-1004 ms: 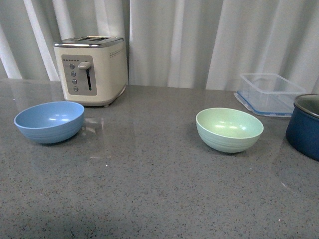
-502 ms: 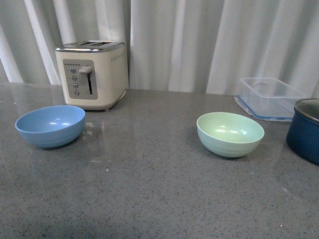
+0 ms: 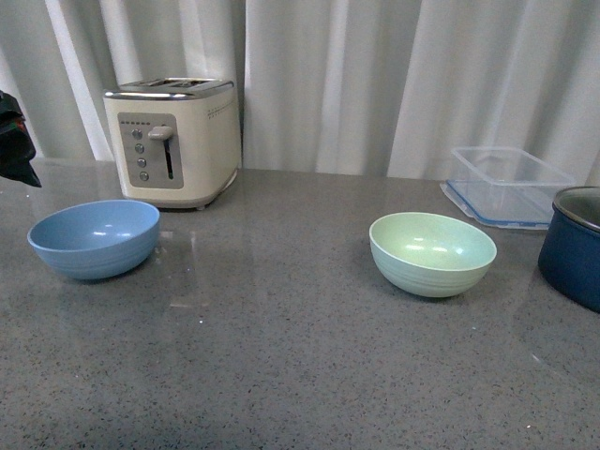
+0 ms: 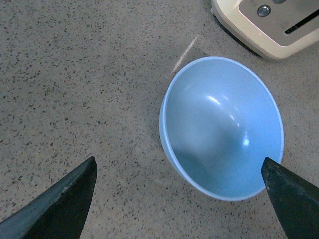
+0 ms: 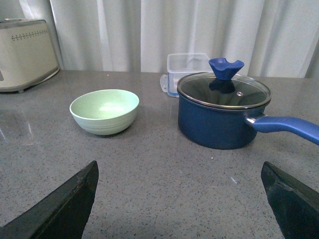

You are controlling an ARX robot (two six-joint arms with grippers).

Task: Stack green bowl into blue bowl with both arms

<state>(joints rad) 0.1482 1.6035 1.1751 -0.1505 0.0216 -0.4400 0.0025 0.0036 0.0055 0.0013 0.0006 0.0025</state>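
Observation:
The blue bowl point(image 3: 94, 237) sits empty on the grey counter at the left, in front of the toaster. The green bowl point(image 3: 432, 252) stands empty at the right of centre. A bit of my left arm point(image 3: 15, 141) pokes in at the left edge above the blue bowl. From the left wrist view, the blue bowl point(image 4: 222, 127) lies below my open left gripper point(image 4: 179, 167), its fingertips wide apart and clear of the rim. My right gripper point(image 5: 179, 169) is open above bare counter, with the green bowl point(image 5: 104, 110) farther off.
A cream toaster point(image 3: 173, 139) stands behind the blue bowl. A clear plastic container point(image 3: 506, 181) is at the back right. A dark navy pot point(image 5: 224, 112) with a glass lid and long handle sits close beside the green bowl.
The left arm has come into the front view at the left edge. The view shifted slightly a second ago; both bowls rest where they were.

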